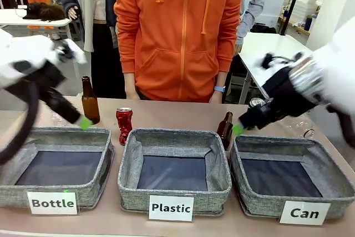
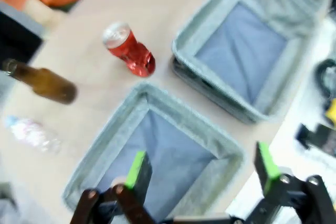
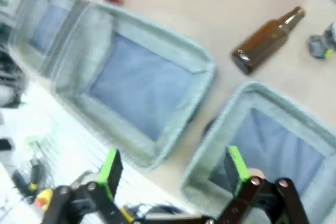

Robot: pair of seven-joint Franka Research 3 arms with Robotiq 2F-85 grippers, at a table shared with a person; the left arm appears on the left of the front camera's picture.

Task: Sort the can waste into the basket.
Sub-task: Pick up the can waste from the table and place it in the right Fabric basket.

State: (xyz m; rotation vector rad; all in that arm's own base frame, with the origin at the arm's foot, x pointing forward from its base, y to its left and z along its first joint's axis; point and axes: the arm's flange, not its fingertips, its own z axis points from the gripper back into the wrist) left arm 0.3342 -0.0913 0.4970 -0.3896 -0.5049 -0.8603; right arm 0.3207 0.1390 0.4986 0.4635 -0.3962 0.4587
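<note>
my left gripper (image 2: 202,165), right gripper (image 3: 174,165): spread wide, empty | risk: right knocks brown bottle (image 1: 225,127) at centre right, reaching toward black can (image 1: 123,123)

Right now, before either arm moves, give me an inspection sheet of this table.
Surface: beige table, three baskets in a row.
Job's things: red can upright behind the baskets; black can partly hidden by the right arm; Can basket empty.
Clutter: left brown bottle upright and right brown bottle on its side; clear plastic bottle; Bottle basket and Plastic basket, both empty.
Grippers: left gripper open over the Bottle basket; right gripper open by the Can basket.
Cables: black cable looped along the left arm.
Surroundings: person in orange hoodie at the far side.
</note>
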